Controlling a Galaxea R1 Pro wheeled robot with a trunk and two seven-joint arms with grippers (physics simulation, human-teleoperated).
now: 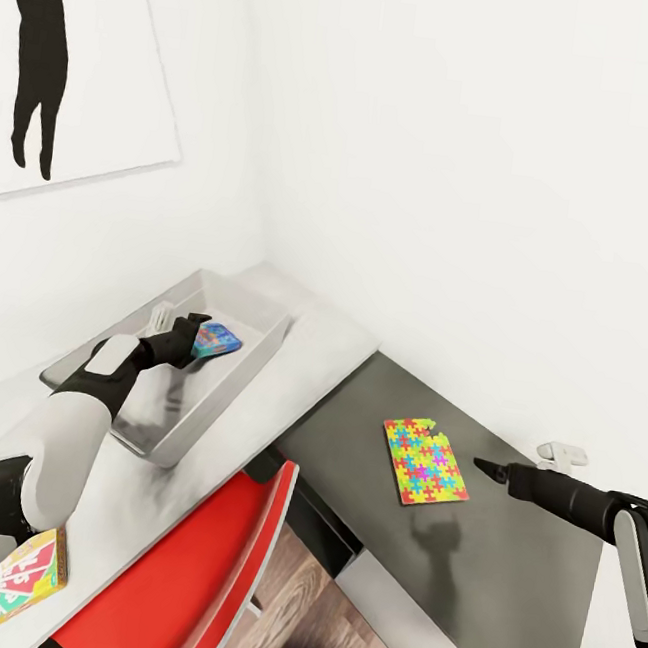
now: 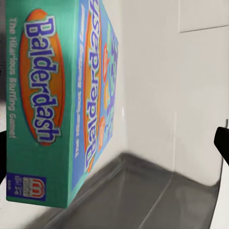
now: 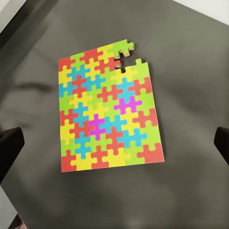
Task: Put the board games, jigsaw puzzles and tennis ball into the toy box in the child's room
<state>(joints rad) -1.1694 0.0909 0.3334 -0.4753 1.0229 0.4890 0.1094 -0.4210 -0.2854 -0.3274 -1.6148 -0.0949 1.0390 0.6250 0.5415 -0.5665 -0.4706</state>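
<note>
Red chair (image 1: 197,571) nearest, tucked against the front edge of the light grey table (image 1: 332,340). On the table's near left corner, a yellow-green-red-white game box (image 1: 7,585) lying flat, part cut off by the picture edge. Further along the table, the grey tray (image 1: 218,388), close to the wall. Left gripper (image 1: 184,332) is over the tray's inside, with the blue Balderdash box (image 1: 219,339) at its fingertips; in the left wrist view that box (image 2: 62,102) stands on edge above the tray floor (image 2: 143,195), tilted, one dark finger (image 2: 222,143) off to the side and clear of it, the other barely at the frame edge. The fingers are not pinching the box. To the right, the lower dark grey cabinet top (image 1: 497,575) joins the table's end. One jigsaw puzzle (image 1: 425,462) lies flat on it near the middle, a notch of pieces missing at its far corner. Right gripper (image 1: 487,469) hangs just beside the puzzle's right edge, not touching. In the right wrist view the puzzle (image 3: 109,107) sits between two dark fingers (image 3: 9,150) spread wide apart. White walls behind; a black silhouette picture (image 1: 68,53) hangs on the left wall.
</note>
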